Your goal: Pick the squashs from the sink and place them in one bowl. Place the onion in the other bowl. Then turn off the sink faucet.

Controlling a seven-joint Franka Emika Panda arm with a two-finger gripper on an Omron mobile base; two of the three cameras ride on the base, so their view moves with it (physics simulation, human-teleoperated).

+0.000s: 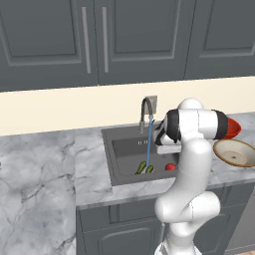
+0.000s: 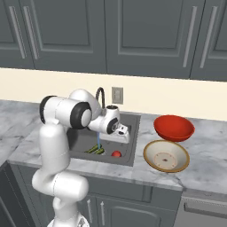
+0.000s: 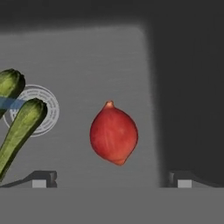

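Right now I have the two-finger gripper [image 3: 111,183] poised above the dark grey rectangular metal sink [image 1: 115,158], its two small dark fingertips [image 3: 44,178] spread wide apart and pinching nothing. Through the hand camera, the small red-maroon onion [image 3: 113,134] lies on the basin floor between the tips, a little toward twelve o'clock from them, touching neither. At nine o'clock from the onion lie the two slim dark green squashs [image 3: 19,129], side by side over the round drain ring [image 3: 49,109], with the thin blue water stream [image 3: 11,103] crossing between them.

From the left base camera, the slim grey gooseneck faucet [image 1: 145,112] stands at the basin's back edge, at twelve o'clock from the squashs, and its water falls onto them. My own white forearm [image 1: 196,124] crosses in front of the sink's right side and hides part of it.

From the right base camera, the deep bright red bowl [image 2: 174,127] and the shallow pale beige bowl with a thin brown rim [image 2: 166,156] sit on the grey marble counter [image 2: 206,155] at three o'clock from the sink, touching each other, the red one behind.
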